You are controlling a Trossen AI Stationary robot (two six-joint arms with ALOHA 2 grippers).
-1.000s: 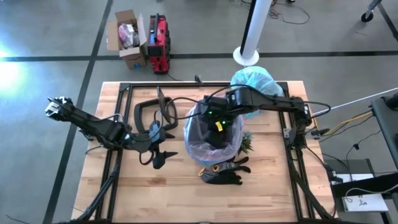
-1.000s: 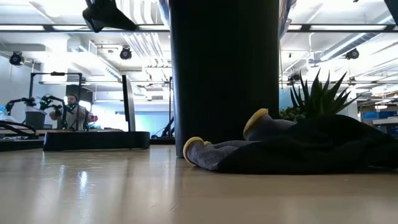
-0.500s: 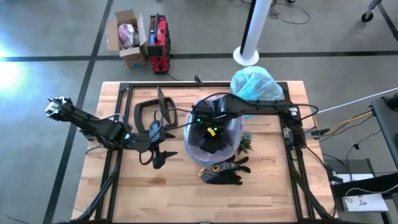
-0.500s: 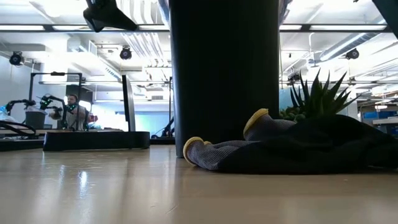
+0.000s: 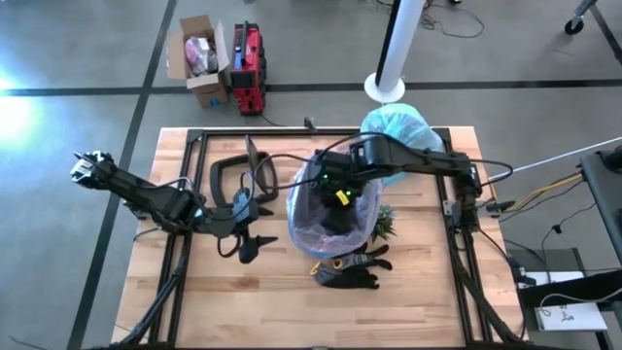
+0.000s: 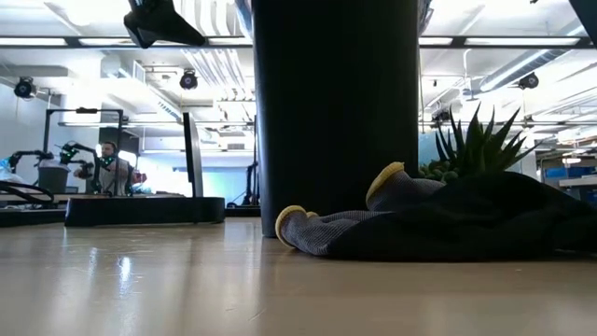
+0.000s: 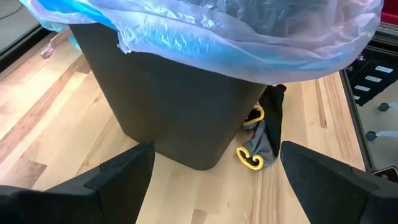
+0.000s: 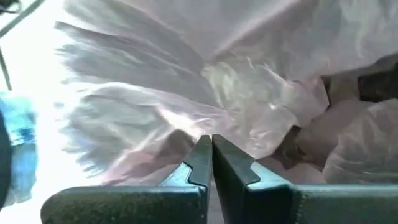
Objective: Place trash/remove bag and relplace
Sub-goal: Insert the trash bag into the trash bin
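Wooden tabletop (image 5: 418, 292): mid-table, right gripper (image 8: 211, 152), fingers pressed together, holds nothing inside the pink bag (image 5: 362, 216); left gripper (image 5: 255, 245) gapes empty.

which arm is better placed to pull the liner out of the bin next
Right. The right gripper is in the bin, shut inside the bag. The left gripper waits open beside the bin.

Bare table (image 5: 262, 282) lies around the left gripper (image 5: 255, 243); the bin (image 7: 180, 118) ahead blocks it, glove (image 7: 261, 140) beside.
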